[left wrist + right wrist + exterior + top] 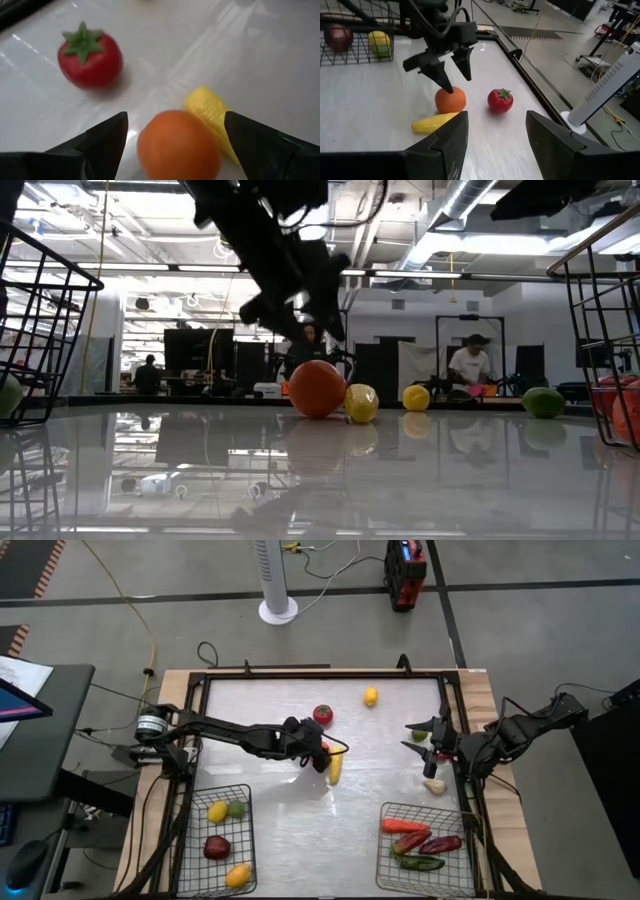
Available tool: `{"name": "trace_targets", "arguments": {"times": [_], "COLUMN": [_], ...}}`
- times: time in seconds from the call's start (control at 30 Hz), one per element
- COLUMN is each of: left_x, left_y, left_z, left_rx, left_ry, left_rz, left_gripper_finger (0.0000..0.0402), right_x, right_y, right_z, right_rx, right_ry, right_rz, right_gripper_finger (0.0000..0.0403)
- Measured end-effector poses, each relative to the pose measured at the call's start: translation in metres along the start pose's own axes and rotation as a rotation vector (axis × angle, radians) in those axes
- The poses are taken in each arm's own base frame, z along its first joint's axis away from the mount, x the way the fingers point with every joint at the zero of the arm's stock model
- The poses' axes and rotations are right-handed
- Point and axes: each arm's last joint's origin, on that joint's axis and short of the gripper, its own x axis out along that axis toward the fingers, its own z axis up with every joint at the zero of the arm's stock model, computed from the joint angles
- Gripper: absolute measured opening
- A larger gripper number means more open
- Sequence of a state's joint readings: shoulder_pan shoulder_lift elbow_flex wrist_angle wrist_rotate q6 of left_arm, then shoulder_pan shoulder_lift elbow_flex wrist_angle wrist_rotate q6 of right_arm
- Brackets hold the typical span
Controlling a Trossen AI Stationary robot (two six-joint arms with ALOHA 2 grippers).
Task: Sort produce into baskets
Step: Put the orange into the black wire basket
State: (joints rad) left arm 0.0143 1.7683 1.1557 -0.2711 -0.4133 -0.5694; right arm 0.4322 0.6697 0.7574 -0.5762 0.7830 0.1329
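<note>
Left wrist view: round, smooth orange fruit (178, 145) between spread left gripper (175, 137) fingers, untouched.

Bright overhead ceiling lights (200, 268) glare on the glossy white table (320, 470); close orange (177, 145) soft-focused, soft shadows.

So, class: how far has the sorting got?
Done: four fruits lie in the left basket and four vegetables in the right basket.

In hand: the open left gripper hangs over the orange.

Left: corn, tomato, lemon, lime, garlic.
</note>
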Motion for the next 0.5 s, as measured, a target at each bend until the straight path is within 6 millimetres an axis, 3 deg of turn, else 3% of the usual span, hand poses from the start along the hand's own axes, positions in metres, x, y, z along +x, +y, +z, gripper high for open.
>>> {"name": "trace_targets", "arguments": {"times": [0.3,0.5], "left_x": [0.033,0.039], "left_y": [-0.005,-0.005], "left_z": [-0.021,-0.028], "left_rx": [0.083,0.132], "left_ry": [0.074,0.123], "left_rz": [0.022,0.009], "left_gripper_finger": [0.0359,0.0366], "right_x": [0.001,0.001], "right_y": [0.001,0.001], "right_z": [0.0,0.0], "right_rx": [-0.005,-0.005], "right_ry": [0.004,0.003], "right_rz": [-0.002,-0.002], "right_gripper_finger": [0.0225,0.0225]}}
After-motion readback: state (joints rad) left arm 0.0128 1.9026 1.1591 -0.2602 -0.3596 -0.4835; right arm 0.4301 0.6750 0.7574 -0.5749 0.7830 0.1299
